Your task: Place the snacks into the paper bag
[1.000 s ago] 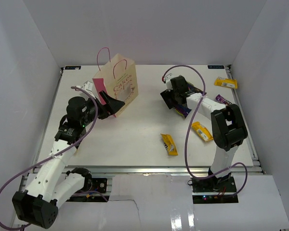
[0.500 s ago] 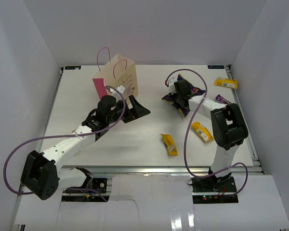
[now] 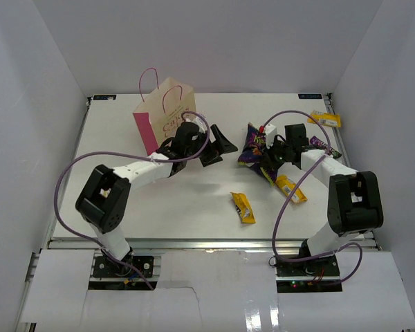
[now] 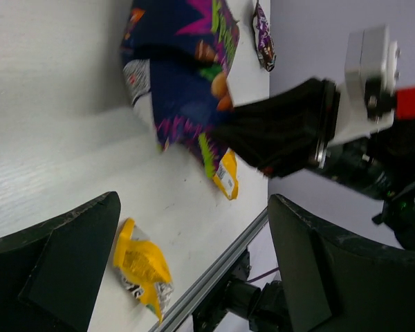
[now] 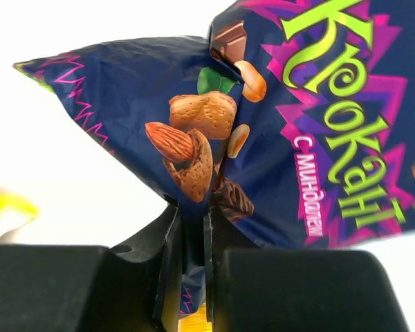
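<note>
Right gripper [image 5: 192,216] pinches the cookie bag [image 5: 297,124] by its thin edge; left gripper [image 4: 194,207] stands spread. It should hand the cookie bag slowly to the left gripper, guarding against slippage.

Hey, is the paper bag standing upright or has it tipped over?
Upright: the paper bag stands on its base, its lettered front vertical.

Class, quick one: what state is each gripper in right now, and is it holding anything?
Left gripper: open, holding nothing.
Right gripper: closed on the cookie bag.
</note>
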`<state>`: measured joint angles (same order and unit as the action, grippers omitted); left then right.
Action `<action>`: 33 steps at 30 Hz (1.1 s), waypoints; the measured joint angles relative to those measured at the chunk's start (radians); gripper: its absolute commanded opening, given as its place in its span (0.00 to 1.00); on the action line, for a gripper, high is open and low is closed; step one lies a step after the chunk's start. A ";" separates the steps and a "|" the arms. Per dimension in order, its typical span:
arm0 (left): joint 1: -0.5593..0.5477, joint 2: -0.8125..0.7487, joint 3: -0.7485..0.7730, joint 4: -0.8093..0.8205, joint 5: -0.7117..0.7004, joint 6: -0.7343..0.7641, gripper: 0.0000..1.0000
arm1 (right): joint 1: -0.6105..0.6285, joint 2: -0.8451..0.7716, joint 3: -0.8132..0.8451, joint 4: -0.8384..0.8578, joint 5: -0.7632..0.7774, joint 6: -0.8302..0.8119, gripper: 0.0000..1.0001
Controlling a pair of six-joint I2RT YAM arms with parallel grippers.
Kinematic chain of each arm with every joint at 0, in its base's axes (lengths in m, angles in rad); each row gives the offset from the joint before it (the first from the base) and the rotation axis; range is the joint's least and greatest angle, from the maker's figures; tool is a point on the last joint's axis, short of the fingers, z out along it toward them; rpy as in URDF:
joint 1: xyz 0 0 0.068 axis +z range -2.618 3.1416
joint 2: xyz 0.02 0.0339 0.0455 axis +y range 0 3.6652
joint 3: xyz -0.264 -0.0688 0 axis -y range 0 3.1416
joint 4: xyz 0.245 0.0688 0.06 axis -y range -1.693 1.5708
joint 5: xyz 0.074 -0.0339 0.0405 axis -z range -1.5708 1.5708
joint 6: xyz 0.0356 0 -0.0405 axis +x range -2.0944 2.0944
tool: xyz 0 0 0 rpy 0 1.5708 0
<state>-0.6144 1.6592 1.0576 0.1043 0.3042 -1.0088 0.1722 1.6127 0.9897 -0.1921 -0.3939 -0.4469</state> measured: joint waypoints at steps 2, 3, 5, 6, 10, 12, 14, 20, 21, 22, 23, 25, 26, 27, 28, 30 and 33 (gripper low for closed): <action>-0.011 0.083 0.078 0.008 0.010 -0.009 0.98 | 0.009 -0.023 -0.034 -0.011 -0.056 -0.007 0.08; -0.017 0.121 0.116 0.010 0.018 -0.014 0.98 | 0.013 -0.032 -0.047 -0.017 -0.083 -0.009 0.08; -0.027 0.185 0.171 0.015 0.030 -0.022 0.98 | 0.016 -0.047 -0.065 -0.022 -0.124 -0.010 0.08; -0.032 0.209 0.190 0.016 0.037 -0.026 0.98 | 0.018 -0.055 -0.072 -0.023 -0.140 -0.009 0.08; -0.051 0.273 0.219 -0.007 0.054 -0.031 0.98 | 0.018 -0.079 -0.088 -0.025 -0.177 -0.002 0.08; -0.060 0.292 0.224 -0.037 0.055 -0.029 0.98 | 0.018 -0.082 -0.088 -0.026 -0.188 0.002 0.08; -0.068 0.304 0.234 -0.078 0.052 -0.026 0.98 | 0.018 -0.082 -0.088 -0.025 -0.198 0.006 0.08; -0.089 0.346 0.300 -0.138 0.056 -0.020 0.98 | 0.018 -0.082 -0.089 -0.025 -0.222 0.021 0.08; -0.092 0.356 0.314 -0.141 0.058 -0.020 0.97 | 0.018 -0.082 -0.090 -0.024 -0.224 0.021 0.09; -0.096 0.366 0.325 -0.142 0.060 -0.020 0.94 | 0.018 -0.082 -0.091 -0.023 -0.224 0.021 0.09; -0.098 0.375 0.333 -0.145 0.061 -0.020 0.92 | 0.018 -0.082 -0.095 -0.020 -0.225 0.021 0.09; -0.101 0.392 0.342 -0.151 0.068 -0.023 0.82 | 0.017 -0.082 -0.106 -0.016 -0.231 0.021 0.12; -0.101 0.399 0.344 -0.155 0.071 -0.023 0.79 | 0.017 -0.082 -0.111 -0.015 -0.232 0.020 0.14; -0.102 0.406 0.346 -0.157 0.074 -0.025 0.75 | 0.017 -0.084 -0.116 -0.015 -0.235 0.019 0.17; -0.101 0.413 0.347 -0.156 0.079 -0.026 0.71 | 0.017 -0.086 -0.119 -0.016 -0.235 0.016 0.20; -0.103 0.420 0.350 -0.156 0.087 -0.029 0.56 | 0.014 -0.089 -0.122 -0.027 -0.238 0.005 0.31; -0.105 0.429 0.352 -0.158 0.085 -0.023 0.40 | -0.001 -0.111 -0.122 -0.054 -0.273 -0.018 0.49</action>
<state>-0.7189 2.0880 1.4101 -0.0536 0.3893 -1.0317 0.1715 1.5013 0.8673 -0.2462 -0.6666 -0.4652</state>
